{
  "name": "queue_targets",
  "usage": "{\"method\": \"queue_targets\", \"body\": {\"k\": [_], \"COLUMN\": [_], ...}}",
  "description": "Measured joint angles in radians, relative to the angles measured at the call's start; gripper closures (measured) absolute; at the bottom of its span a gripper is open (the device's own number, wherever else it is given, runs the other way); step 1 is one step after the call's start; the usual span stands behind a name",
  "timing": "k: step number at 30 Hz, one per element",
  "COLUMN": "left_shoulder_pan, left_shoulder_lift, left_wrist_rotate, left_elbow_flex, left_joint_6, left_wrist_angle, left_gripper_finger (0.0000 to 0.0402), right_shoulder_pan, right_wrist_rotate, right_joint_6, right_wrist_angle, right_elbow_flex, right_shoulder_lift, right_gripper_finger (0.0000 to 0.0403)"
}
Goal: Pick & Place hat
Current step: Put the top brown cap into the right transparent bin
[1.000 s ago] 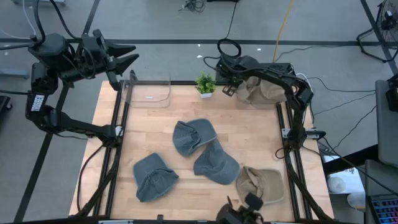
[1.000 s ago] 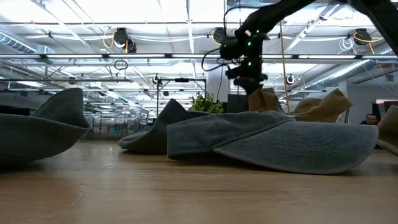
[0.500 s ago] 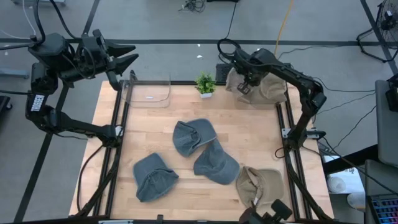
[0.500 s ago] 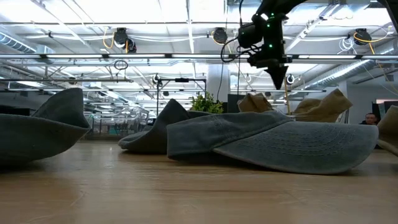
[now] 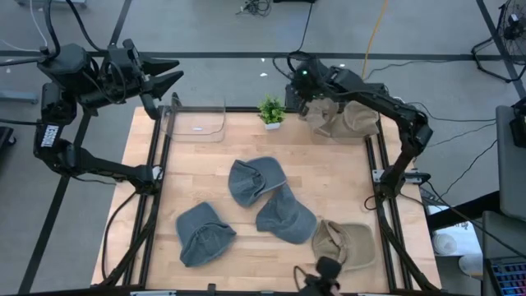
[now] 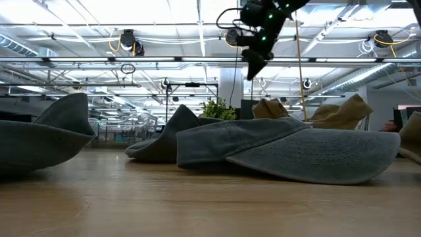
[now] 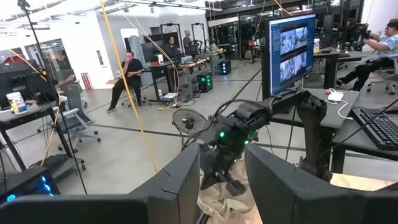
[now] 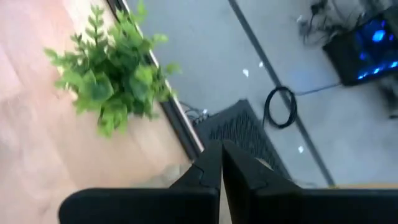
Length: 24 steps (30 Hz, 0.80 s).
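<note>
Tan hat sits at the table's far right corner, just right of the small potted plant — the landmark here. Right gripper hovers above and between plant and tan hat, its fingers pressed together with nothing between them; the hat lies just beside and below them, apart from the tips, not held. From the low view the same gripper hangs in the air, clear of the tan hat's crown under it. Right wrist view shows the plant close by on the wood. Left gripper waits off the table, well left of the plant past the clear container; its fingers are spread apart around empty air. Nearer than the plant, mid-table: two overlapping blue-grey hats, a third blue-grey hat further left of them, and a second tan hat at the near right — all lying loose on the wooden table.
</note>
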Motion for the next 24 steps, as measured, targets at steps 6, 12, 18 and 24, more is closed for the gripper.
{"method": "queue_targets", "body": {"k": [6, 12, 18, 24], "left_shoulder_pan": [0.000, 0.000, 0.000, 0.000], "left_shoulder_lift": [0.000, 0.000, 0.000, 0.000], "left_wrist_rotate": [0.000, 0.000, 0.000, 0.000], "left_elbow_flex": [0.000, 0.000, 0.000, 0.000], "left_joint_6": [0.004, 0.026, 0.022, 0.030], "left_wrist_angle": [0.000, 0.000, 0.000, 0.000], "left_gripper_finger": [0.0265, 0.0266, 0.0266, 0.0266], "right_shoulder_pan": [0.020, 0.020, 0.011, -0.010], "right_wrist_rotate": [-0.002, 0.000, 0.008, 0.058], "right_joint_6": [-0.003, -0.107, -0.168, -0.162], "right_wrist_angle": [0.009, 0.039, -0.027, -0.253], "right_elbow_flex": [-0.002, -0.002, -0.003, -0.002], "right_shoulder_lift": [0.108, 0.205, 0.269, 0.272], "right_gripper_finger": [0.0403, 0.0403, 0.0403, 0.0403]}}
